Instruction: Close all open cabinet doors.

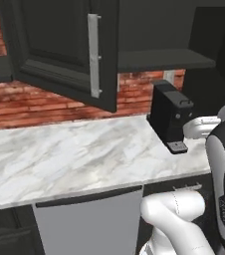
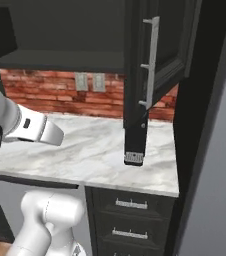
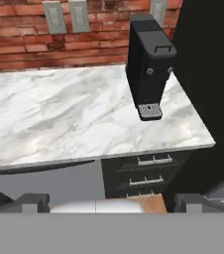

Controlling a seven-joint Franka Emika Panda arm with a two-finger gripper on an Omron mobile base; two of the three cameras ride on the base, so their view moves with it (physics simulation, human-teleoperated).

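Two tall matte-black cabinet doors stand swung open above the counter. The left door (image 1: 55, 45) shows its recessed panel and long silver bar handle (image 1: 93, 55) in the left base view. In the right base view the right door (image 2: 171, 45) is seen nearly edge-on with its handle (image 2: 152, 62). Between them the dark cabinet shelf (image 2: 60, 60) lies open. My gripper (image 3: 110, 202) is open in the hand view, fingertips (image 3: 32, 201) wide apart with nothing between them. It is held low and back from the counter's front edge, well below both doors.
A marble counter (image 1: 74, 154) runs along a red brick wall (image 1: 30, 104). A black coffee machine (image 3: 148, 64) stands at its right end, beneath the right door. Dark base drawers (image 2: 130, 205) sit below it. A tall dark panel (image 2: 205, 125) bounds the right side.
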